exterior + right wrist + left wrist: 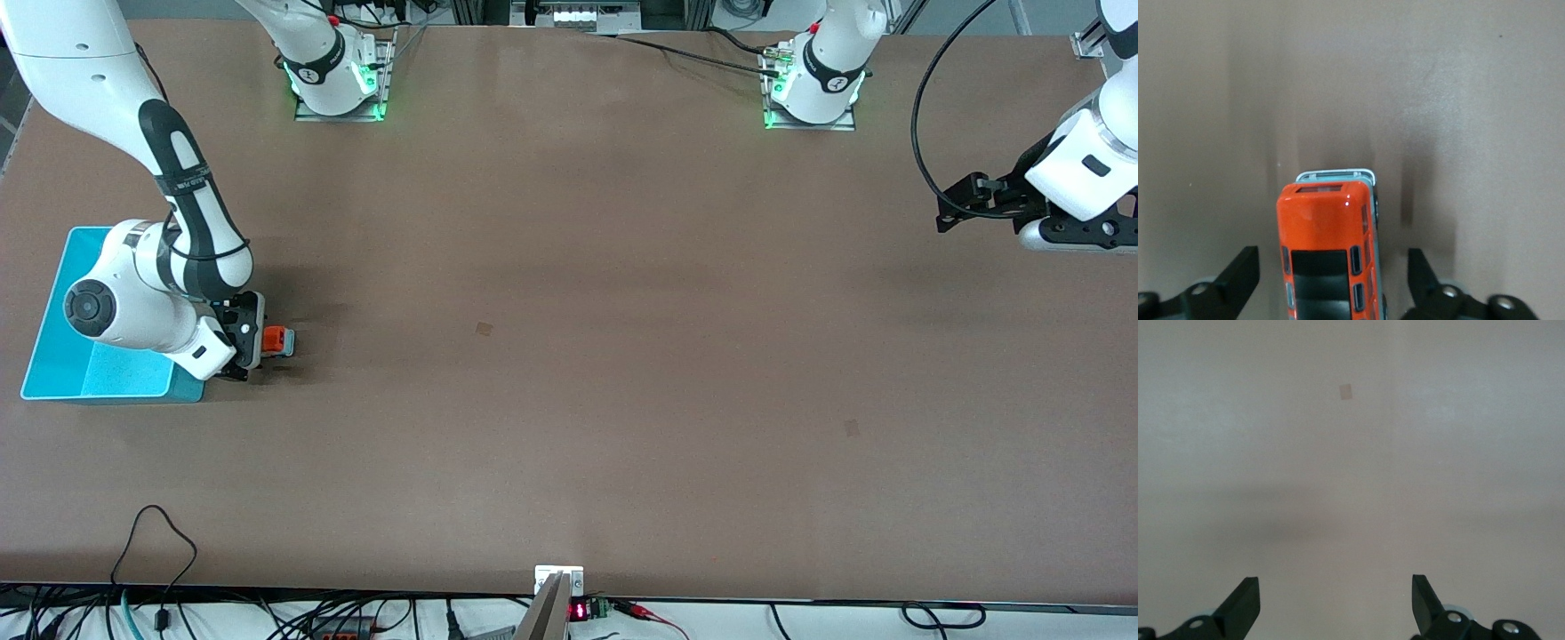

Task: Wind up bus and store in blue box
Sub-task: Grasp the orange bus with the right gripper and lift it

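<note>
Brown table (569, 356); two small dark patches; cables (160, 551) along near edge.

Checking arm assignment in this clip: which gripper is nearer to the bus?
Right. The right gripper is down at the bus beside the blue box, fingers open on either side of it. The left gripper waits open above bare table at the left arm's end.

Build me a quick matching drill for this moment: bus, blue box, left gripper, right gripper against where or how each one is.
Things:
1. bus
2. blue box
3. left gripper
4. right gripper

States:
A. open over bare table at the left arm's end, waiting
B. at the right arm's end of the table, nothing seen in it
C. on the table beside the box
D. open, fingers astride the toy, not touching

Pairs: 1-C, 2-B, 3-A, 4-D
</note>
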